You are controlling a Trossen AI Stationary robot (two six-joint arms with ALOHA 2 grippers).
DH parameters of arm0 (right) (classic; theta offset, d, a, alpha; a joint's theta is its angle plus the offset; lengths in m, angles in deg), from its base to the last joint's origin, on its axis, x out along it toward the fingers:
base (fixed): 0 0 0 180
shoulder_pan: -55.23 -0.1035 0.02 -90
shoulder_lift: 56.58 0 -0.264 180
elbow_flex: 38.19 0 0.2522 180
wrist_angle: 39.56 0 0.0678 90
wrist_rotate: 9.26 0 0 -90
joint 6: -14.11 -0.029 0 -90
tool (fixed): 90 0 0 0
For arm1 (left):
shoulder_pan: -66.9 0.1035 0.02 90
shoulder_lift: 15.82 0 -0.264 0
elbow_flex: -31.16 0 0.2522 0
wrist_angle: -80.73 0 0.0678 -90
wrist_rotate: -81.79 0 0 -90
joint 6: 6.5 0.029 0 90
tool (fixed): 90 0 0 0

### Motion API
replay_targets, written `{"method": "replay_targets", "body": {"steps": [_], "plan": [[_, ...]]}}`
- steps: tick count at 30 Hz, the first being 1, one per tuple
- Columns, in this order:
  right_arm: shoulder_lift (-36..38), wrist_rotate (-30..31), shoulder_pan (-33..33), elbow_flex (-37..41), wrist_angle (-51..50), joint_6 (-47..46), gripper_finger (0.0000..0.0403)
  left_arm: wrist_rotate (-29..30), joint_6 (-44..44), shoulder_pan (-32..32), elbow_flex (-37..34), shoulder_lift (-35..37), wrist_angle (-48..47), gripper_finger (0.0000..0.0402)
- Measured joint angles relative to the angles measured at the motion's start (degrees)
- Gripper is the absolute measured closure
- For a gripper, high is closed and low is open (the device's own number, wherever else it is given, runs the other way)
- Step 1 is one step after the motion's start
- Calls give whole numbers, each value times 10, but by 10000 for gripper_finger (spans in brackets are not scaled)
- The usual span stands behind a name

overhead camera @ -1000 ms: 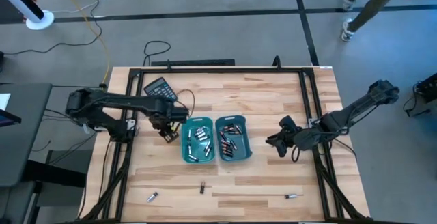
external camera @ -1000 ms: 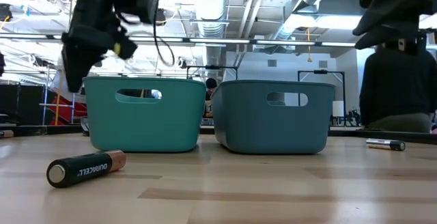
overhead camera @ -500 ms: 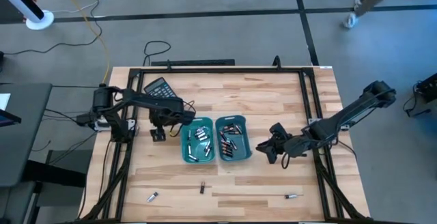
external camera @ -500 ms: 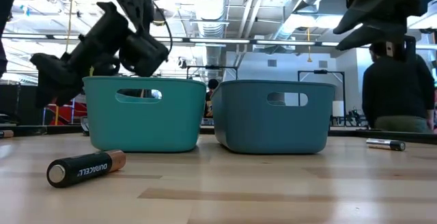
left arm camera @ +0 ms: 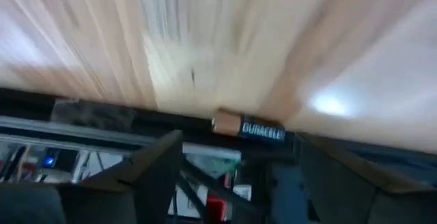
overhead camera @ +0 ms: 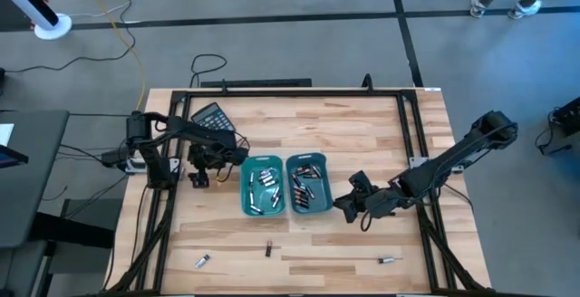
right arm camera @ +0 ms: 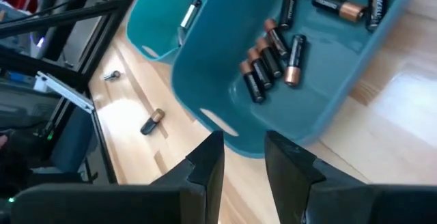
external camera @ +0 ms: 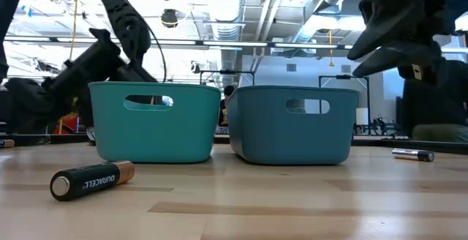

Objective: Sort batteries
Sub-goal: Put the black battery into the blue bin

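**Mostly sorted, three cells left loose on the table**

Batteries first: silvery cells lie in the left teal bin, dark copper-ended cells in the right teal bin. The two bins stand side by side at table centre. Three strays sit on the near part of the wooden table: a silvery one near left, a dark copper-tipped one near centre, a slim silvery one near right.

Right gripper hangs just to the right of the right bin, above the table, its fingers parted a little with nothing between them; its wrist view looks down into the dark-cell bin.

Left gripper sits left of the left bin, near the black calculator. Fingers appear spread and empty. Its wrist view shows a copper-tipped cell beyond the fingers, not held.

Judgement: between picks; both arms unloaded. Next move calls for travel to the near edge, a low descent over one stray, fingers aligned across its length. Round cells may roll on contact.
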State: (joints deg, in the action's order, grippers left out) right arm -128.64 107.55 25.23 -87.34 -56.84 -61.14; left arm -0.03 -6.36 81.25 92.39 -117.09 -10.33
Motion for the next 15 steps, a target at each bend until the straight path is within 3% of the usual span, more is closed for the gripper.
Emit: {"method": "replay_targets", "body": {"steps": [8,15], "plan": [[-4,0,2,0,27,-8,281,-4,25,2,-13,-99,23,125],[-4,1,2,0,46,-13,281,3,38,2,-10,-184,-17,125]]}}
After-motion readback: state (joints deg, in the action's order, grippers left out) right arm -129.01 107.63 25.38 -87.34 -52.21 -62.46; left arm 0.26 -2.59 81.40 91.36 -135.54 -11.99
